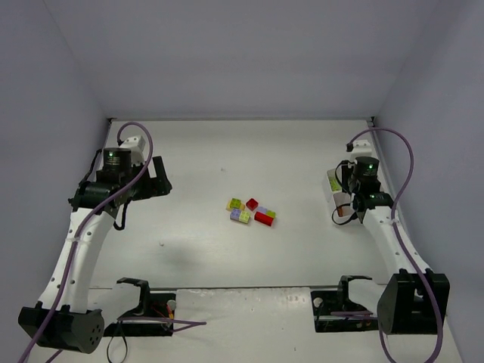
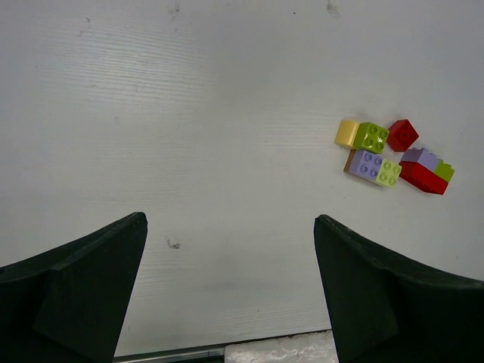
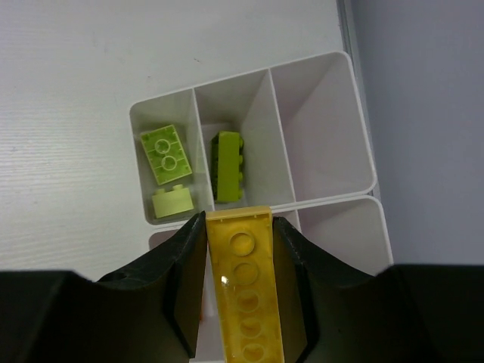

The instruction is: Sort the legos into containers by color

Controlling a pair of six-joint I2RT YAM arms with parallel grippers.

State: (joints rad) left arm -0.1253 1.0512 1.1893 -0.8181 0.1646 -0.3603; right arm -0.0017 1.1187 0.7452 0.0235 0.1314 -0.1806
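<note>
Top camera high behind arms (image 1: 76, 242); left wrist shares its legos (image 2: 376, 168); right wrist close above tray (image 3: 321, 136).

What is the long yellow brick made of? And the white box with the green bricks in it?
The yellow brick looks like hard plastic, smooth and glossy: a bright glint sits on it, and its round circles are crisply moulded. The white box is probably thin plastic too, smooth with a soft sheen, judging by its thin dividing walls and rounded corners.

No words, numbers, brand names or signs can be read in any of the views, not on any of the things.
</note>
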